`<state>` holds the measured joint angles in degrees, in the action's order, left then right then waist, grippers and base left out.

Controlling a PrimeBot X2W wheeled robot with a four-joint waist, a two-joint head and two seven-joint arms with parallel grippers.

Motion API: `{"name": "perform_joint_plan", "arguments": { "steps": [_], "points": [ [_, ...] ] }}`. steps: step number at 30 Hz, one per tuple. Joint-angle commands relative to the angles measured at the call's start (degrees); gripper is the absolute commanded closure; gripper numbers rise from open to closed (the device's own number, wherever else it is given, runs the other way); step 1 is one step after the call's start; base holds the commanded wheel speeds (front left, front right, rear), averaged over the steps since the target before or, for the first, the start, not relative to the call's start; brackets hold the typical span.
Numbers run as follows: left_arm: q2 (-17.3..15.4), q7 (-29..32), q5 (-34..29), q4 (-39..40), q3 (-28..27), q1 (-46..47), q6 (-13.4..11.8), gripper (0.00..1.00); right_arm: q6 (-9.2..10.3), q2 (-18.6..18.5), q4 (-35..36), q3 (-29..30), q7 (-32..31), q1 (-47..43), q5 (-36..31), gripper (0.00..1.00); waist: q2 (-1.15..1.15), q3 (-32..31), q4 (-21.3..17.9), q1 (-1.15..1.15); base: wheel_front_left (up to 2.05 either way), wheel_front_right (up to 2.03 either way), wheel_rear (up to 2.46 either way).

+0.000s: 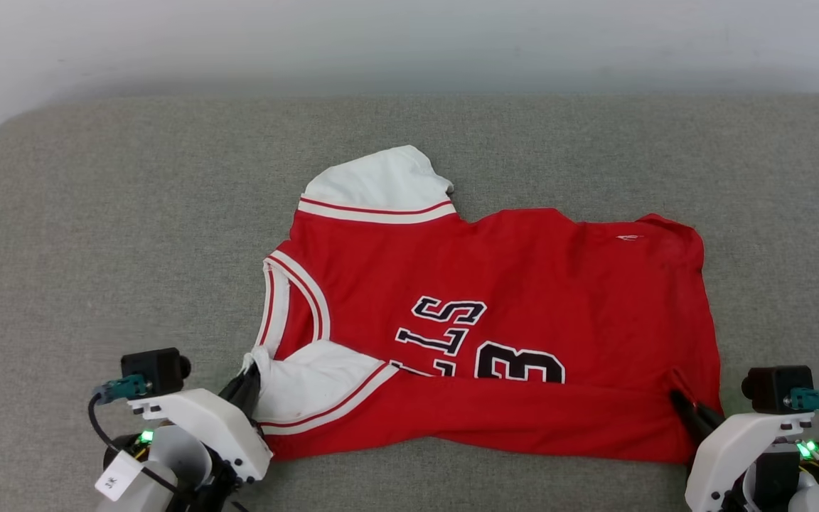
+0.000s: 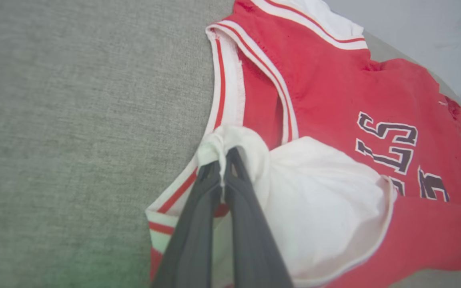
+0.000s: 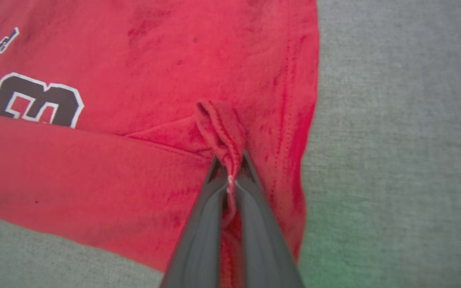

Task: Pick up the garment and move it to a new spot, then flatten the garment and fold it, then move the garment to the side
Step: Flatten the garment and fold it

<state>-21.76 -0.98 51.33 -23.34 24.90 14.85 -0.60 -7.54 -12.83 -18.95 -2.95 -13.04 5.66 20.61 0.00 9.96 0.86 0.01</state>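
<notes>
On coarse grey weave [image 1: 132, 213], soft red garment [image 1: 523, 284], left tool [image 1: 252, 377] pinching white sleeve [image 1: 310, 377], right tool [image 1: 680, 400] pinching bunched hem [image 3: 220, 128].

Grey cushion [image 1: 97, 235] is lying bare left, right and beyond the garment [image 1: 537, 284] (a wall [image 1: 409, 43] is bounding the back).

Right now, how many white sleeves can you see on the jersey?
2. The far sleeve lies flat beyond the red body of the garment; the near sleeve is folded onto the front, its tip pinched in the left claw.
</notes>
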Motion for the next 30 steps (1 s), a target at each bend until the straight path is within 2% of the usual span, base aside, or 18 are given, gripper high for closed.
{"name": "perform_joint_plan", "arguments": {
  "steps": [1, 2, 3, 4, 5, 8, 13, 16, 19, 27, 30],
  "points": [
    [0.3, 0.2, 0.2, -0.9, 0.1, 0.9, 0.5, 0.98, 0.11, -0.2, -1.2, -0.6, 0.4, 0.5, -0.2, 0.77, 0.00, 0.0, 0.0, -0.01, 0.00, 0.00, 0.00],
    [0.5, 0.1, 0.4, -2.0, 0.0, 1.3, 0.7, 0.75, 0.11, -0.2, -2.0, -0.8, 0.8, 0.7, -0.2, 0.62, 0.00, -0.1, 0.0, -0.01, 0.00, 0.00, 0.00],
    [0.7, 0.2, 0.7, -2.8, 0.1, 1.5, 1.0, 0.54, 0.11, -0.2, -2.7, -1.1, 1.1, 0.9, 0.0, 0.28, 0.00, -0.3, 0.0, -0.01, 0.00, 0.00, 0.00],
    [1.0, 0.0, 0.7, -3.7, 0.1, 1.6, 1.1, 0.16, 0.11, -0.3, -2.9, -1.5, 2.1, 1.1, 0.1, 0.00, 0.00, -0.6, 0.0, -0.01, 0.00, 0.00, 0.00],
    [1.0, -0.4, 0.6, -4.3, 0.1, 1.8, 1.2, 0.00, 0.10, -0.1, -2.9, -1.6, 3.5, 1.2, 0.5, 0.00, 0.00, -0.8, 0.0, -0.01, 0.00, 0.00, 0.00],
    [0.9, -1.7, 0.3, -5.8, -0.3, 2.0, 1.2, 0.00, 0.10, 0.0, -2.1, -1.4, 8.1, 1.2, 1.2, 0.00, 0.00, -2.4, 0.0, -0.01, 0.00, 0.00, 0.00],
    [-0.1, -3.0, -0.4, -6.5, -0.8, 1.2, -0.1, 0.00, 0.10, 0.9, -0.1, 0.1, 15.0, -0.3, 0.1, 0.00, 0.00, -5.6, -0.2, -0.01, 0.00, 0.00, 0.00],
    [-1.2, -2.5, -0.2, -5.5, -1.2, 0.4, -1.0, 0.00, 0.10, 1.6, 1.6, 1.4, 17.2, -1.6, -1.2, 0.00, 0.00, -7.4, -0.4, -0.01, 0.00, 0.00, 0.00],
    [-2.7, -1.8, 0.1, -3.9, -2.4, -0.3, -3.1, 0.00, 0.09, 2.6, 4.1, 2.7, 17.9, -2.9, -2.9, 0.00, 0.00, -9.0, -0.8, -0.01, 0.00, 0.00, 0.00],
    [-7.1, 7.3, 2.5, 1.8, -2.2, -1.9, -4.7, 0.00, 0.10, 4.9, 11.0, 4.4, 14.9, -6.2, -5.3, 0.00, 0.00, -10.8, -2.1, -0.01, 0.00, 0.00, 0.00],
    [-9.8, 13.5, 3.6, 5.8, -1.8, -2.3, -5.8, 0.00, 0.09, 5.6, 13.7, 5.1, 13.6, -7.5, -6.2, 0.00, 0.00, -11.0, -2.6, -0.01, 0.00, 0.00, 0.00]
  ]
}}
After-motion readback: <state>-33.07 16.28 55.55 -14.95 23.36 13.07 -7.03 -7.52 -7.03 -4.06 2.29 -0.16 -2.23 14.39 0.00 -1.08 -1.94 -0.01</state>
